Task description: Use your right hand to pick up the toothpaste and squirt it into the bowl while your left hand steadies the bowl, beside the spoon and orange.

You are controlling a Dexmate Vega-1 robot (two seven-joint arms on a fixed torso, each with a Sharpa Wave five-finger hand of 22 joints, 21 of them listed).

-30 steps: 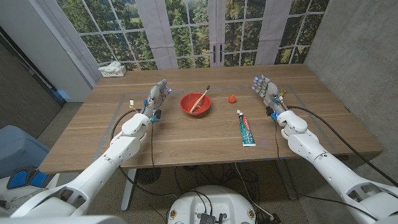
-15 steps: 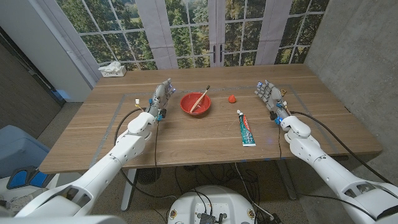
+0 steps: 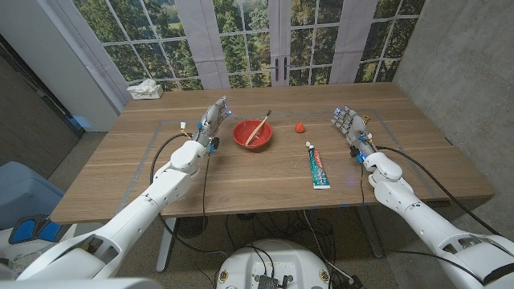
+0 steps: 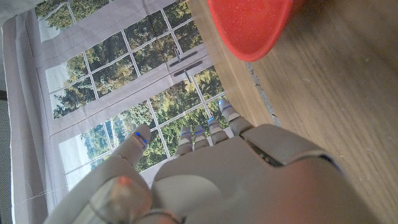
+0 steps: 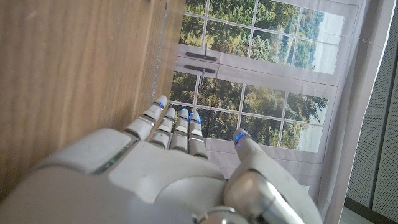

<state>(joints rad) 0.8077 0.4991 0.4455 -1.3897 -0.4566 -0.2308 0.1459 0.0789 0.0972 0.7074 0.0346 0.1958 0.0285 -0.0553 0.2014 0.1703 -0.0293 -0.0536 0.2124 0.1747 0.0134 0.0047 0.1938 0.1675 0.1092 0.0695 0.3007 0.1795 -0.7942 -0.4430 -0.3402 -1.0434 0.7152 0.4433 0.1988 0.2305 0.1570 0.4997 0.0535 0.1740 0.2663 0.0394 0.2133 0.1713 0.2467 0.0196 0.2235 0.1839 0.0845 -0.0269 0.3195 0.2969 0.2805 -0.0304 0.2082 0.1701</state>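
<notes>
Tissues (image 3: pixel 144 88) are sitting at the far left corner of the wooden surface (image 3: pixel 241 172). Left robot hand (image 3: pixel 213 118) is hovering edge-on just left of the red bowl (image 3: pixel 252 133), near it but not touching, fingers extended and apart, gripping nothing; left wrist view is showing the same straight fingers (image 4: pixel 211 127) with the bowl's rim close ahead. Bowl is sitting at centre of the surface with the wooden spoon (image 3: pixel 260 128) leaning inside it, handle pointing up toward the far right. Orange (image 3: pixel 299 127) is lying right of the bowl, apart from it. Toothpaste (image 3: pixel 318 167) is lying flat on the surface nearer the robot than the orange, cap end pointing away from the robot, nothing touching it. Right robot hand (image 3: pixel 348 123) is hovering or resting at the right side, well apart from the toothpaste, fingers extended and spread, holding nothing; right wrist view is showing open fingers (image 5: pixel 171 121) along the surface. Windows (image 3: pixel 273 40) with trees outside are filling the back wall.
</notes>
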